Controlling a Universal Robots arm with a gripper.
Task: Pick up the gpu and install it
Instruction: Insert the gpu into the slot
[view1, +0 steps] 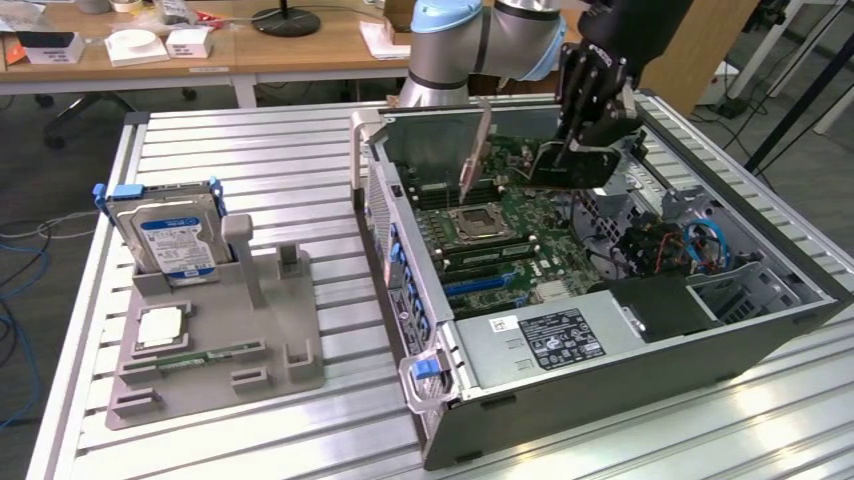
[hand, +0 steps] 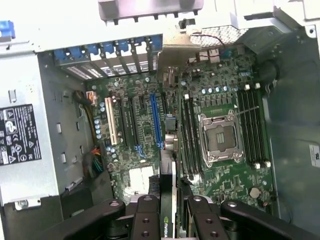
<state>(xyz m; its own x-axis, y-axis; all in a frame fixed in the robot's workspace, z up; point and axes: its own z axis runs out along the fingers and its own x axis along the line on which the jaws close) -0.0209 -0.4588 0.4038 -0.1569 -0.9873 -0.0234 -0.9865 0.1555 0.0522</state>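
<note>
My gripper (view1: 589, 140) hangs above the open computer case (view1: 747, 330), over the far part of the motherboard (view1: 501, 215). It is shut on the gpu (view1: 577, 168), a slim black card held edge-on well above the board. In the wrist view the gpu (hand: 167, 192) runs as a thin strip between my two black fingers (hand: 146, 217), with my gripper (hand: 167, 212) closed on it. The card lies lengthwise between the blue expansion slot (hand: 157, 120) and the memory slots (hand: 187, 135), and its metal bracket end (hand: 175, 52) points toward the slot openings in the case wall.
The empty CPU socket (view1: 478, 222) sits mid-board. A power supply (view1: 561, 335) fills the case's near end, and cables (view1: 701, 245) lie at the exterior view's right. On the table at the exterior view's left, a grey holder (view1: 214, 350) carries a hard drive (view1: 171, 235) with a blue label.
</note>
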